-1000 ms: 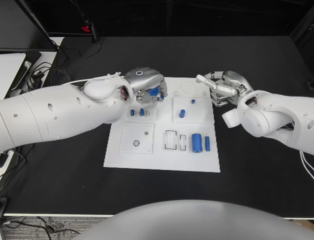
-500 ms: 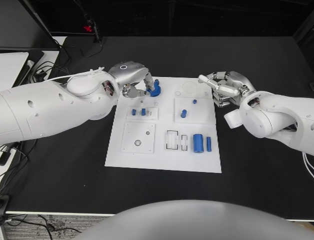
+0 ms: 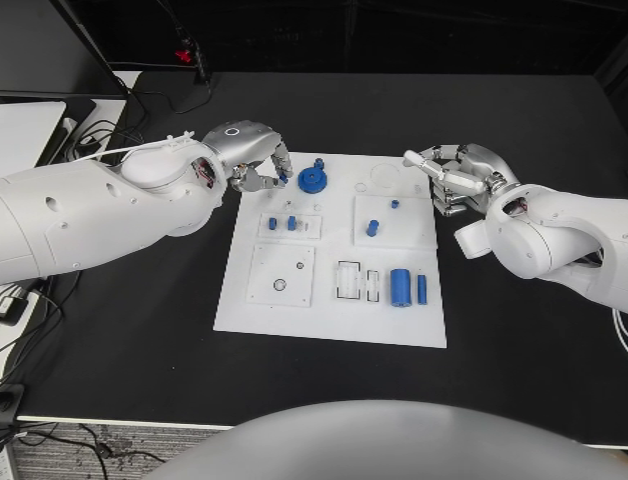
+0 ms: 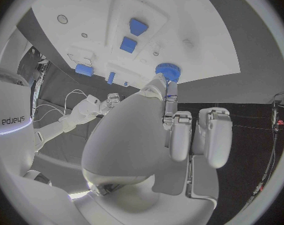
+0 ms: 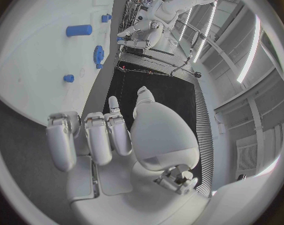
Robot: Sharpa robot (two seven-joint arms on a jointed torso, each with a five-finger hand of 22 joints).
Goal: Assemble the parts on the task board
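Up at the far left corner of the task board (image 3: 329, 320) a blue gear (image 3: 311, 180) lies flat on the white plate. Just beside it the left hand (image 3: 257, 160) hovers over the board's edge, fingers pinched together and holding a small blue part. The right hand (image 3: 458, 180) hangs off the board's far right edge, fingers spread and empty.

Matt white task board (image 3: 329, 310), glossy blue plastic parts (image 3: 401, 287)
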